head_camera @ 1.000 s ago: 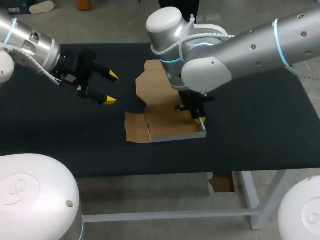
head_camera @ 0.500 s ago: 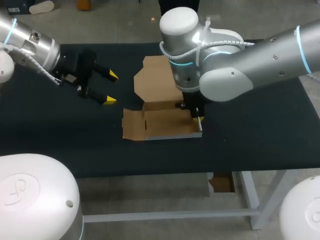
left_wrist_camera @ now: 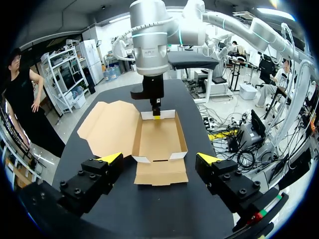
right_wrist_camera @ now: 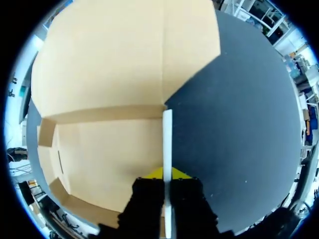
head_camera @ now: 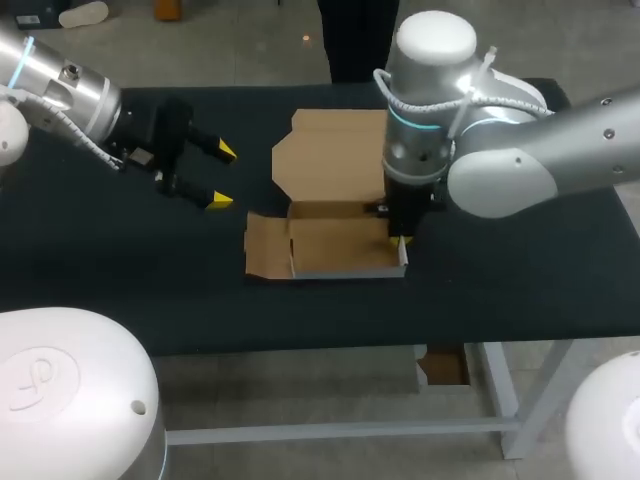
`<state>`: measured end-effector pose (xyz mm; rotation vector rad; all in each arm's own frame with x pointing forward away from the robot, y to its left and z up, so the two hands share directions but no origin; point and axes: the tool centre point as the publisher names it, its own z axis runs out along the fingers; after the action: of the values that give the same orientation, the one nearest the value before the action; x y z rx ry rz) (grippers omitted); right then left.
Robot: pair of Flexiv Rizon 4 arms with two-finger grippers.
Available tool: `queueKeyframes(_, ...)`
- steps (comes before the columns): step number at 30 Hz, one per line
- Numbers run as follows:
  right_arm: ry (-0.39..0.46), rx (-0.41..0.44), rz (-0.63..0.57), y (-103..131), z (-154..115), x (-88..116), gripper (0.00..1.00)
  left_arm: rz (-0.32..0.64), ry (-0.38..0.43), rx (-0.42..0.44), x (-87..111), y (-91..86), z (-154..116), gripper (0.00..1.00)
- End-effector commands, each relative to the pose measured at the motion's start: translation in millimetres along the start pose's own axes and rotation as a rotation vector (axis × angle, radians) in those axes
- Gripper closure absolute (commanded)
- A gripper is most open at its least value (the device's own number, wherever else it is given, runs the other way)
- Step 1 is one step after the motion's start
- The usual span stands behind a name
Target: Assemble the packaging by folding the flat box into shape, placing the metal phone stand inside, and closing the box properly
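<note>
Box [head_camera: 340,245] wall seems pinched in right gripper [head_camera: 400,240], tips mostly hidden; left gripper [head_camera: 222,176] gapes wide.

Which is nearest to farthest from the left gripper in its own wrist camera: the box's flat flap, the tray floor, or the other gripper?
From the left gripper:
1. The flat flap, on the table just ahead of its open fingers.
2. The tray floor, beyond that flap.
3. The right gripper, farthest, pinching the far wall.
</note>
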<state>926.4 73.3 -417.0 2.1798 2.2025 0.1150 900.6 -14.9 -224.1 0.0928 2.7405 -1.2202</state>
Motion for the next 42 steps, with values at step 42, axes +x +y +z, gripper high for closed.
queueKeyframes(42, -0.108, 0.057, 0.009, -1.5, -4.2, -7.6, 1.00, -0.001, 0.005, -0.003, -0.5, -0.3, -1.3, 0.00)
